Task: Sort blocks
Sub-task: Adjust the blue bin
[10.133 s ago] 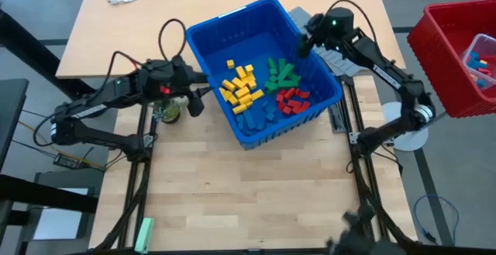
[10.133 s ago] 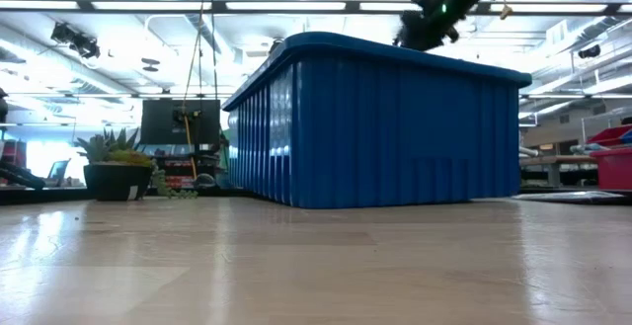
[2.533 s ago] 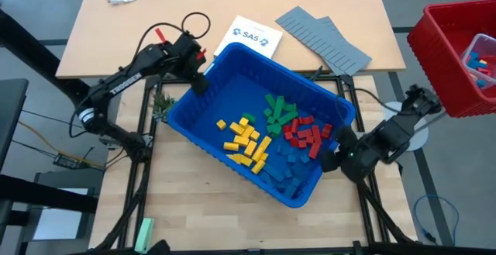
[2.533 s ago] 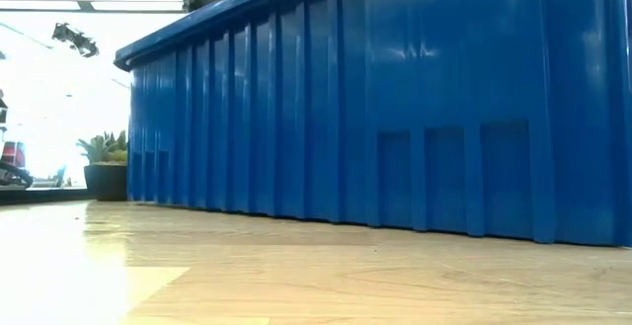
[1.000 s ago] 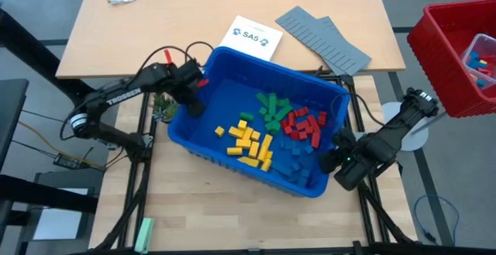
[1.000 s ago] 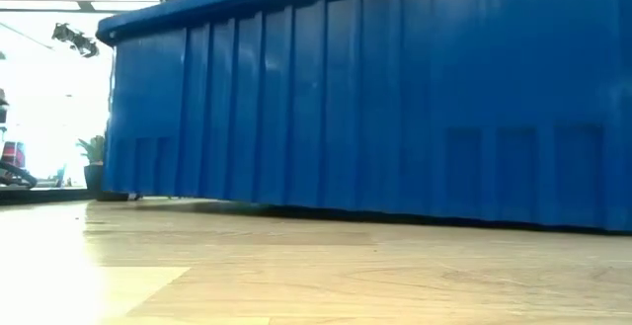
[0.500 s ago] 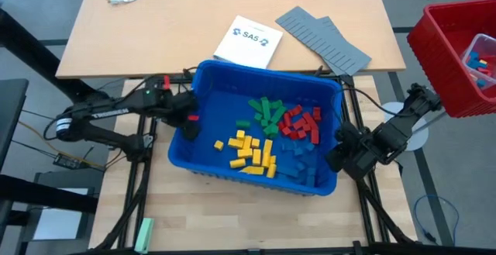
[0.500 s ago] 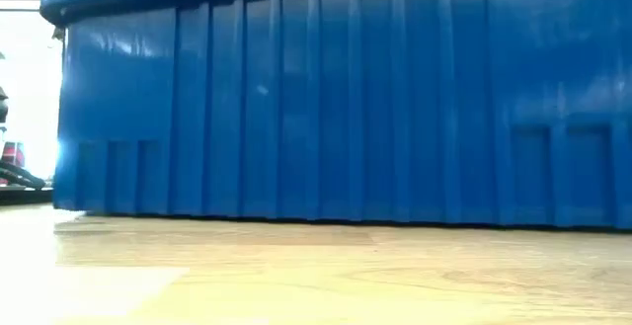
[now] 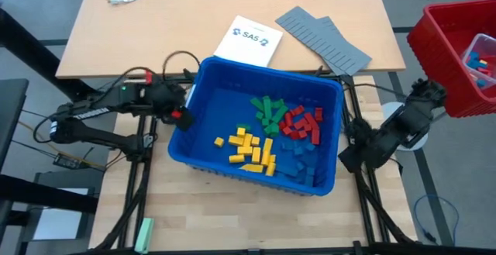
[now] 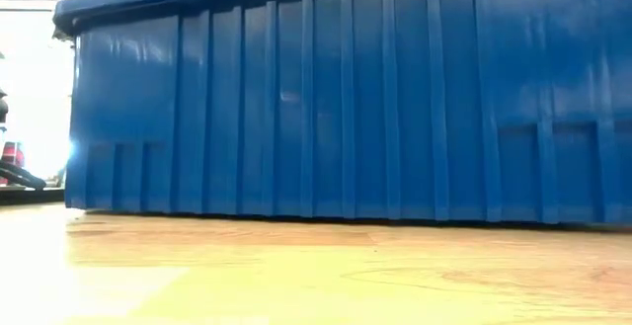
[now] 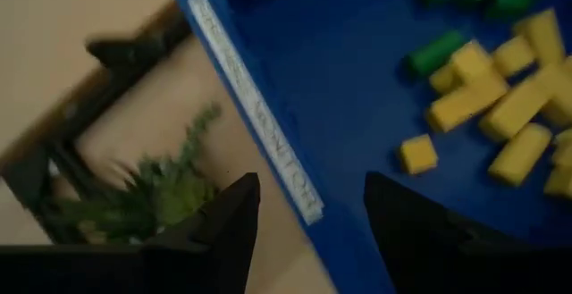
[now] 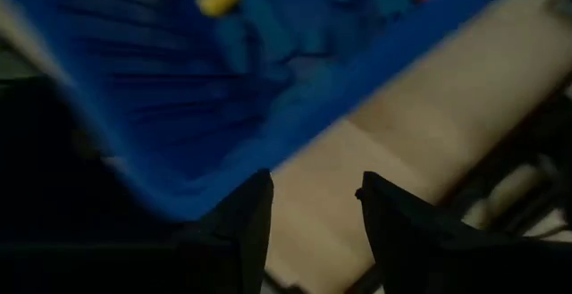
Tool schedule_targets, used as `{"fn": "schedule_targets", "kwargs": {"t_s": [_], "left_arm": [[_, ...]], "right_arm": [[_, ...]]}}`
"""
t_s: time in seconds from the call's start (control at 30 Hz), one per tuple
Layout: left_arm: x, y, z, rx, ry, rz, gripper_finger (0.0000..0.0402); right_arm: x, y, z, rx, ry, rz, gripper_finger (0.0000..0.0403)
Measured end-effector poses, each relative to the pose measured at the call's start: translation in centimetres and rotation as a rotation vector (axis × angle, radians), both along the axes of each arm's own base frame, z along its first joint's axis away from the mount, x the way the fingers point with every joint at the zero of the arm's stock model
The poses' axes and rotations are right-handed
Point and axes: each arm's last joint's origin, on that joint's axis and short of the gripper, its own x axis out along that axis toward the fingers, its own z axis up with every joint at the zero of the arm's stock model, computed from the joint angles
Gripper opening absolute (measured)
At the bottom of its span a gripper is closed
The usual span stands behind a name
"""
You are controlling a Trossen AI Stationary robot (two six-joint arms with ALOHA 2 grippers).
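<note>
The blue bin (image 9: pixel 263 70) stands on the wooden table and fills the low view (image 10: pixel 346 98). Inside it the blocks lie in colour groups: yellow (image 9: pixel 249 148), green (image 9: pixel 267 111), red (image 9: pixel 302 123) and blue (image 9: pixel 298 158). My left gripper (image 9: pixel 177 117) is open at the bin's left rim. In its wrist view (image 11: pixel 313 187) one finger is over the bin's inside and the other over the outside. My right gripper (image 9: pixel 346 143) is open beside the bin's right wall, with bare table between its fingers (image 12: pixel 315 182). My left gripper comes slanting down over the bin's left rim (image 11: pixel 268 124), which passes between its two fingers. The gap is much wider than the rim, and I cannot tell whether either finger touches the wall. My right gripper hangs close to the bin's right wall near the near corner (image 12: pixel 206 187); I cannot tell whether it touches.
A white booklet (image 9: pixel 246 38) and flat grey ridged panels (image 9: pixel 322 39) lie behind the bin. A red bin (image 9: pixel 457 53) stands beyond the table's right edge. A small green plant (image 11: pixel 152 187) sits just outside the bin's left wall. A pale green bar (image 9: pixel 144 230) lies near left.
The bin has turned on the table, and its far edge now lies more nearly square with the table's far edge. My left gripper has gone toward the table's left edge along the bin's left rim. My right gripper has sunk and drifted toward the near edge beside the right wall.
</note>
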Motion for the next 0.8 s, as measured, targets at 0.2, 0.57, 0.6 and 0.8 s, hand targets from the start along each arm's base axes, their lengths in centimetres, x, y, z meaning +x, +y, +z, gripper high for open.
{"fn": "schedule_targets", "kwargs": {"t_s": [0.2,0.57,0.6,0.8], "left_arm": [[-1.8,-0.8,4.4,0.148,-0.212,-0.094,0.0211],[-3.7,-1.7,6.0,0.33,-0.446,-0.299,0.0211],[-3.5,-1.7,5.8,0.327,-0.443,-0.309,0.0211],[-2.1,-1.7,4.2,0.286,-0.486,-0.373,0.0211]], "right_arm": [[0.9,0.1,4.7,0.004,-0.368,0.076,0.016],[9.8,0.5,4.7,-1.04,-0.415,0.348,0.0157],[10.7,0.3,4.5,-1.125,-0.372,0.334,0.0157],[15.2,-2.7,1.7,-1.058,-0.166,0.501,0.0158]]}}
